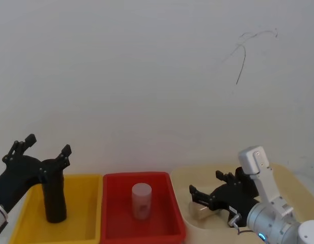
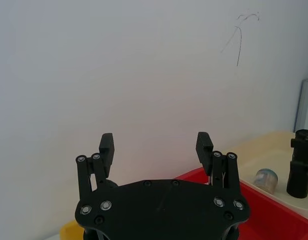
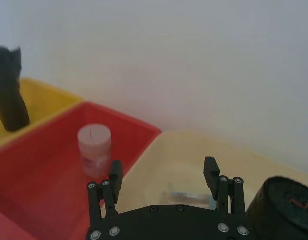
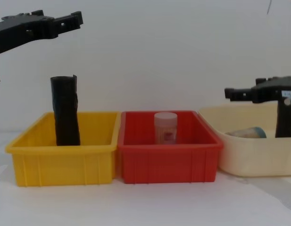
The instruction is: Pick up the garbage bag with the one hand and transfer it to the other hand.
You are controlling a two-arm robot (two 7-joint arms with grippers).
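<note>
Sitting side by side along the tabletop [image 4: 145, 202] are three bins: a yellow bin [image 4: 65, 162] toward the left edge, a red bin [image 4: 169, 162] touching it in the middle, and a cream bin [image 4: 251, 157] just beside the red one toward the right edge. Standing upright in the yellow bin, near the middle of its floor, is the garbage bag [image 4: 66, 110], a tight black roll rising well above the rim; it is also showing in the head view [image 1: 54, 201]. Hanging in the air above the yellow bin is the left gripper [image 1: 47, 147], black, with its two fingers spread wide and nothing between them; from the chest it is showing high above the top of the roll and apart from it [image 4: 65, 21]. Hovering over the cream bin is the right gripper [image 1: 205, 190], black on a thick silver arm, its fingers likewise parted and empty; the chest view is showing it above that bin's rim [image 4: 239, 93]. Standing upright in the middle of the red bin is a small pale jar [image 4: 165, 127] with a reddish label. Lying on the floor of the cream bin is a small roll [image 4: 246, 133] with a pale blue end.
</note>
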